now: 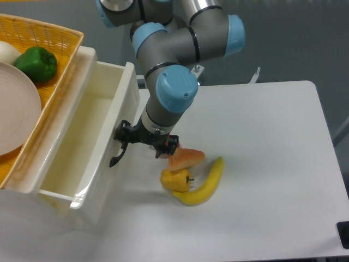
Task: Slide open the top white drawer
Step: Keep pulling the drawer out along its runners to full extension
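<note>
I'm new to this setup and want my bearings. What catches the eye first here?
The grey-and-blue arm's hand sits at the black handle of the top white drawer, pulled out at left. Above it, a yellow basket holds a green pepper and plate. A banana lies mid-table.

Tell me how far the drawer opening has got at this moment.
Done: the drawer is pulled well out of the cabinet, its empty inside in view. In hand: the gripper is at the black handle on the front panel; it is open, not clamped on it. Left: perhaps a last bit of travel, then moving off the handle.
</note>
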{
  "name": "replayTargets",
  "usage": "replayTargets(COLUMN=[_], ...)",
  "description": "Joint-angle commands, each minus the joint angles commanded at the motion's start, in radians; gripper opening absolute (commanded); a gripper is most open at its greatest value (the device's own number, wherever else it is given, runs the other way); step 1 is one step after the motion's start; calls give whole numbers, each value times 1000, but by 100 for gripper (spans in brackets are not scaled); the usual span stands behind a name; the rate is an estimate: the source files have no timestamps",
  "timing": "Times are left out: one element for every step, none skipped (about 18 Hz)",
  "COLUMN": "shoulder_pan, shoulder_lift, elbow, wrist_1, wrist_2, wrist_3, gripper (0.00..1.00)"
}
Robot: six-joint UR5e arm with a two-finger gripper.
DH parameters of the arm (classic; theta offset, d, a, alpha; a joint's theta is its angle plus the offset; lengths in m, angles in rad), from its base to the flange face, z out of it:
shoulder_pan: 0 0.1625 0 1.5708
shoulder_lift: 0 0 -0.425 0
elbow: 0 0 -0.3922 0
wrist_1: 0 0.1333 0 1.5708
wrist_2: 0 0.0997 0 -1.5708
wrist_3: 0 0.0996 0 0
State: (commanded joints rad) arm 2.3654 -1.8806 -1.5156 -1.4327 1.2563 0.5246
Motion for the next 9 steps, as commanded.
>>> replayTargets(shoulder_pan=[2, 3, 5, 11, 14, 14, 15, 17, 21], shoulder_lift=[0, -3, -5, -11, -12, -14, -15, -18, -18], elbow=[2, 2, 8, 12, 18, 18, 18, 21, 26], wrist_1=[2, 2, 2, 0, 0, 0, 2, 2, 2], wrist_2=[3, 3, 3, 3, 3, 3, 5, 5, 5], wrist_3=[3, 3, 6, 8, 8, 8, 8, 8, 8], gripper=[100, 100, 100, 100, 100, 100, 100, 100, 100])
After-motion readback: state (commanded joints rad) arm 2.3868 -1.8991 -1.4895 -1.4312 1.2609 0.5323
